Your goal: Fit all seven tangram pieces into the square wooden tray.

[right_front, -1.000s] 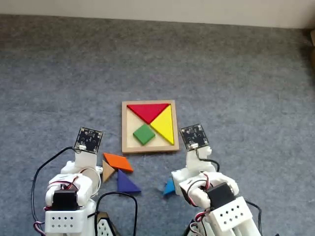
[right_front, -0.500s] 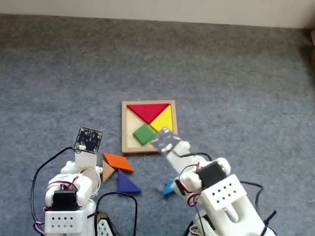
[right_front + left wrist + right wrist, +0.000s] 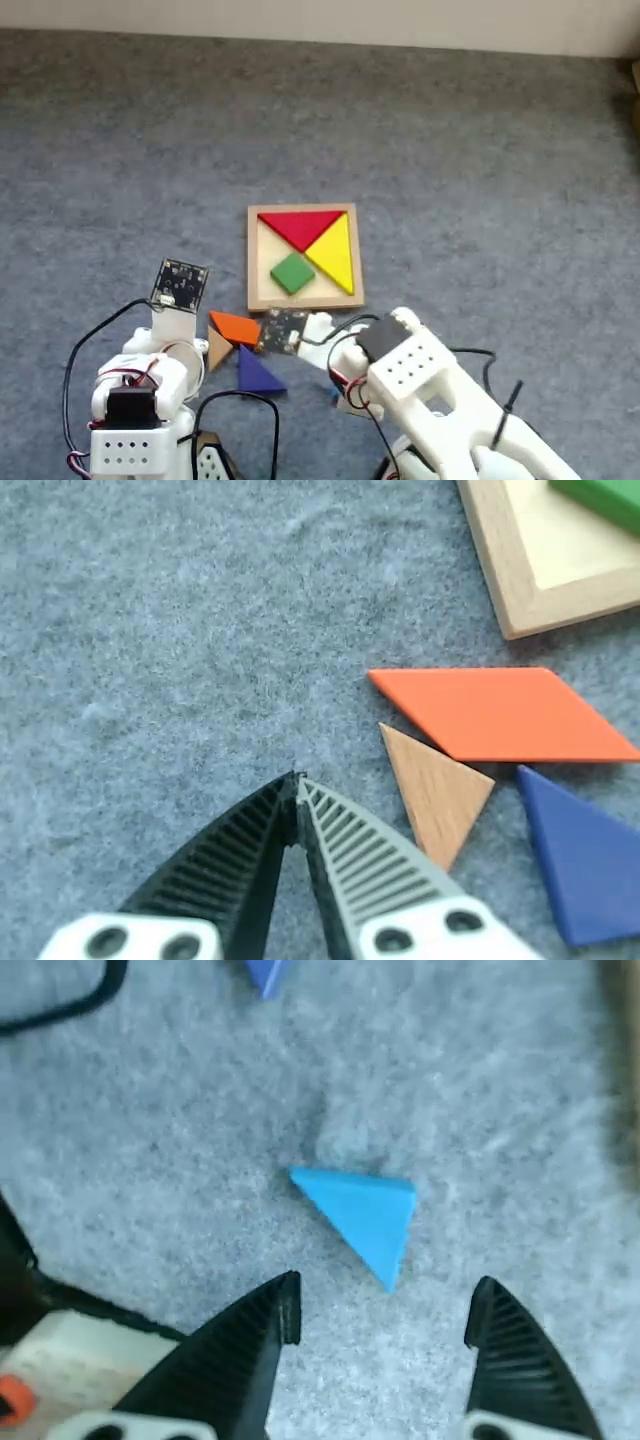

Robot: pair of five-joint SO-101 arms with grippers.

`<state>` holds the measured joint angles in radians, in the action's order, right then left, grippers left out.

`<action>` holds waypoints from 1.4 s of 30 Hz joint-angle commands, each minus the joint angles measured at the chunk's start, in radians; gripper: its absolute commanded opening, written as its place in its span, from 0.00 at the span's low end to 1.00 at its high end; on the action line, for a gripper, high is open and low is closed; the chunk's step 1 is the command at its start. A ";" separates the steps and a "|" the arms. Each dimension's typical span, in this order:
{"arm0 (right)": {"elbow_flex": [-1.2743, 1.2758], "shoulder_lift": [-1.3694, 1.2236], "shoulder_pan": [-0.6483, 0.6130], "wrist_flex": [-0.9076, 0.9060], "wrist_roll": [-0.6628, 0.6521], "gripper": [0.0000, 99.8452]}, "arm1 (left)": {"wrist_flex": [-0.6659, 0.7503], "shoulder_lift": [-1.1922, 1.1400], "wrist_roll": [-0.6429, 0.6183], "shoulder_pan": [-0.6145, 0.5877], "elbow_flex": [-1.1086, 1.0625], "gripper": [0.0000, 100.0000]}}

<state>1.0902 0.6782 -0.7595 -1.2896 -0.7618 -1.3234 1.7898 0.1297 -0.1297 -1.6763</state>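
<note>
My left fingers (image 3: 297,785) are pressed together, tips meeting, holding nothing. They hang over bare grey felt of the bench (image 3: 480,150), off the tray's near left corner and further out to the left. Next along, the tan triangle (image 3: 437,793) lies flat below that corner, and its upper edge runs right alongside the orange parallelogram (image 3: 503,714), which sits between it and the tray. The dark blue triangle (image 3: 580,855) lies just beside both, on the side away from the tray. The square wooden tray (image 3: 255,295) holds three pieces: the red triangle (image 3: 300,227) along its far edge, the yellow triangle (image 3: 335,258) against its right edge, and the green square (image 3: 292,272) in the middle near the front. My right fingers (image 3: 270,1330) are partly open and hold nothing. They hover in front of the tray's near edge, and the light blue triangle (image 3: 360,1215) lies flat on the felt just ahead of the gap between them, untouched.
</note>
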 commanded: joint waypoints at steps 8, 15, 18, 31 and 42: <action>-0.054 -0.019 -0.013 0.019 -0.224 0.26 | -0.003 0.024 -0.003 -0.007 -0.019 0.01; 0.002 -0.022 -0.010 0.140 -0.247 0.26 | -0.003 0.024 -0.003 -0.007 -0.019 0.01; 0.064 -0.022 -0.012 0.229 -0.249 0.26 | -0.003 0.024 -0.003 -0.007 -0.019 0.01; 0.120 -0.022 -0.047 0.280 -0.250 0.26 | -0.003 0.024 -0.003 -0.007 -0.019 0.01; 0.186 -0.022 -0.068 0.282 -0.247 0.19 | -0.003 0.024 -0.003 -0.007 -0.019 0.01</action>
<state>1.2697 0.6705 -0.8147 -1.0073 -0.9996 -1.3234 1.7898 0.1297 -0.1297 -1.6763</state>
